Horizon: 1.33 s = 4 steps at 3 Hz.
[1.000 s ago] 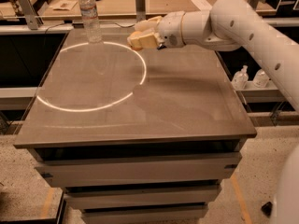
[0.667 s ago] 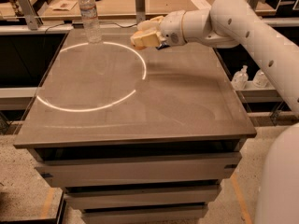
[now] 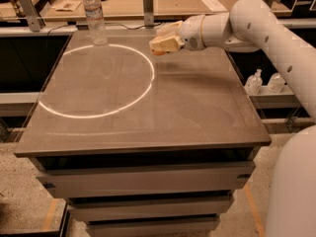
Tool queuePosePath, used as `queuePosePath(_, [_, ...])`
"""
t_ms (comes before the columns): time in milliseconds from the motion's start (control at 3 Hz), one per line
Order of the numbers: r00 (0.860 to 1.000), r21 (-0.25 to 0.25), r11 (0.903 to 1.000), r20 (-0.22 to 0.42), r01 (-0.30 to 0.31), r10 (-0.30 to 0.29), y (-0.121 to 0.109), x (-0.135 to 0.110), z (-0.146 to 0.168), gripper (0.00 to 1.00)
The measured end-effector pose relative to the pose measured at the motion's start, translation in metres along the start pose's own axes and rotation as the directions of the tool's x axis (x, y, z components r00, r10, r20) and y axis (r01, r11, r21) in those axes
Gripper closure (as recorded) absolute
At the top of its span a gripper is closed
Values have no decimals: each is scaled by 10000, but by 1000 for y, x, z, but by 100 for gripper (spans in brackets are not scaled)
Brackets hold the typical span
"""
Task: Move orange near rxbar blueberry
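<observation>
Rightward now, jaws above rear of table [image 3: 187,112].

Cream gripper [image 3: 159,44] above far edge of grey-brown table [image 3: 197,112], white arm [image 3: 256,23], pale light ring [image 3: 148,83], clear bottle [image 3: 95,19]

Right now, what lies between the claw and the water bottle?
Only bare tabletop and the bright ring's arc, seen in the camera view; the claw hovers over the far edge.
</observation>
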State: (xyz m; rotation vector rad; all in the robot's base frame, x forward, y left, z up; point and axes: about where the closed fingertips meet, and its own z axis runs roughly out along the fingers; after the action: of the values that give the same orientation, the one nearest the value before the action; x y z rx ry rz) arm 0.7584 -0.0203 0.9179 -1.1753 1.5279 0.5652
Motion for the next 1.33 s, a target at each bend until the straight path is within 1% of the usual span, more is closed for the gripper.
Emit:
queuePosePath(333, [9999, 372, 9992, -42, -126, 127, -14, 11, -4, 100])
queuePosePath(667, [9990, 1140, 9934, -406, -129, 177, -24, 16, -7, 100])
queuePosePath(1000, [9982, 1697, 9855, -580, -62, 163, -31, 21, -4, 100])
queuePosePath(1333, [9981, 1941, 9810, -605, -16, 136, -37, 32, 6, 100])
